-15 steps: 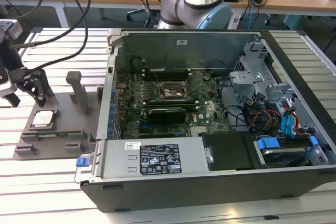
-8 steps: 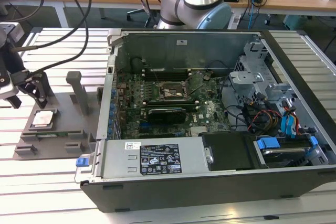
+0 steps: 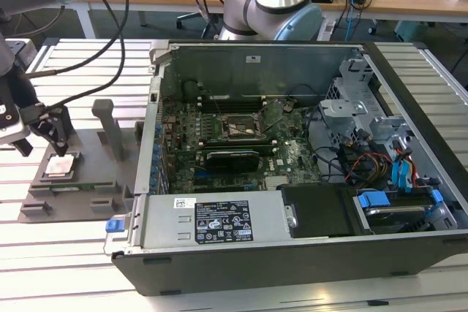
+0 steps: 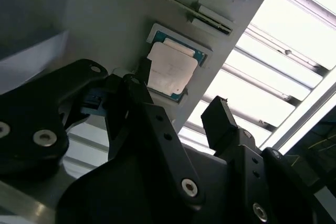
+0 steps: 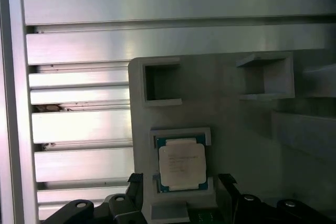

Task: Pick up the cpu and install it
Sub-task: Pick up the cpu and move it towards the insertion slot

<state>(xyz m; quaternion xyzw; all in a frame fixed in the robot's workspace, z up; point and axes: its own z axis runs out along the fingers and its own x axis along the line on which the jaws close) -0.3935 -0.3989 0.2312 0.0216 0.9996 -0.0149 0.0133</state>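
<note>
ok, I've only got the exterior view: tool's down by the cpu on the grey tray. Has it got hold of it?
Observer: No. In the first wrist view the cpu lies flat in its pocket in the grey tray, with nothing touching it.
Operator: Tool open or shut?
Observer: Open. In the first wrist view the tool has one finger on each side of the cpu, both clear of its edges.
</note>
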